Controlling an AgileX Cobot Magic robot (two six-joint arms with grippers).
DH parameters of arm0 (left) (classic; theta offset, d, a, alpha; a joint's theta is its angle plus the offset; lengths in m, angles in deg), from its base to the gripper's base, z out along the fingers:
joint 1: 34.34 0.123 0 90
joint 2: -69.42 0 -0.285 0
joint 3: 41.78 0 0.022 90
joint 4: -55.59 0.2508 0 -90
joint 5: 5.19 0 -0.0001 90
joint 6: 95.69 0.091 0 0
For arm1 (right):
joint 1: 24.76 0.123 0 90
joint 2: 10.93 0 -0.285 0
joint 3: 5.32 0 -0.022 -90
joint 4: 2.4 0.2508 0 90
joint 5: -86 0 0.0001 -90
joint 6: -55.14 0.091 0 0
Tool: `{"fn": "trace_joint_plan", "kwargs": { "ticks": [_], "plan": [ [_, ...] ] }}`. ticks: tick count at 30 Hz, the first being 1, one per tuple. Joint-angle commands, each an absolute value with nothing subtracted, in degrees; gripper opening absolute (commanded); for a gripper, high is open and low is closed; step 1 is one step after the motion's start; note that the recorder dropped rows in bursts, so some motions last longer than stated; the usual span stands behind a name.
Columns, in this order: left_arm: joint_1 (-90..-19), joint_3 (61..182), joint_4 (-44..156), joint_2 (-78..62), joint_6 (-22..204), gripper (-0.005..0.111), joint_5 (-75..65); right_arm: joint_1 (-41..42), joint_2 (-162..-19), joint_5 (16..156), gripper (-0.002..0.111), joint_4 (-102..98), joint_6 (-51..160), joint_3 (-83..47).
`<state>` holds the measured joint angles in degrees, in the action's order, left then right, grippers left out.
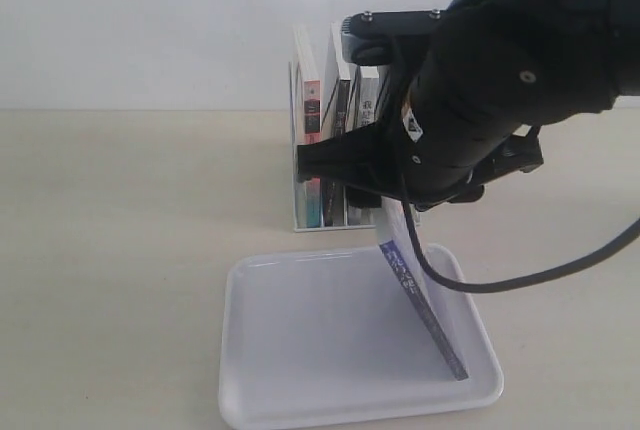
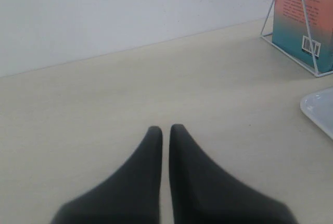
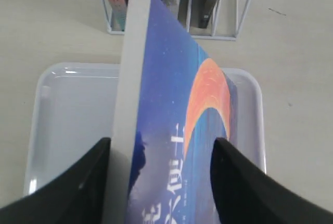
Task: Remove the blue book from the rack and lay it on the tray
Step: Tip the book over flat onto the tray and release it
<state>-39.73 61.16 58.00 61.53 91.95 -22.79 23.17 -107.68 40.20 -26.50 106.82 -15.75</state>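
Observation:
The blue book (image 3: 177,120), deep blue with an orange crescent and white title, stands tilted over the white tray (image 3: 73,109). In the exterior view the blue book (image 1: 415,290) rests its lower edge on the tray (image 1: 300,350) and leans up under my right gripper (image 1: 370,175). That right gripper (image 3: 160,146) is open, its fingers spread far wider than the thin book between them; one finger (image 3: 96,166) is next to the page edge. The white wire rack (image 1: 294,130) stands just behind the tray. My left gripper (image 2: 165,129) is shut and empty, low over bare table.
The rack (image 3: 239,10) still holds black-spined books (image 1: 342,110) and a pink-and-teal book (image 2: 299,15). The left wrist view also shows a corner of the tray (image 2: 320,107). A black cable (image 1: 560,270) hangs from the right arm beside the tray. A pale wall stands behind the table.

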Motion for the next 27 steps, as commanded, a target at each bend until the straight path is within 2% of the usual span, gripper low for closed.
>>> {"fn": "trace_joint_plan", "kwargs": {
  "ticks": [1,27],
  "plan": [
    [-40.24,61.0,57.52,61.63,91.37,0.005,-22.0,23.18,-107.49,41.9,0.053,-26.17,107.09,-15.87],
    [-40.24,61.0,57.52,61.63,91.37,0.005,-22.0,23.18,-107.38,49.66,0.054,-22.72,103.96,-15.87]
  ]
}}
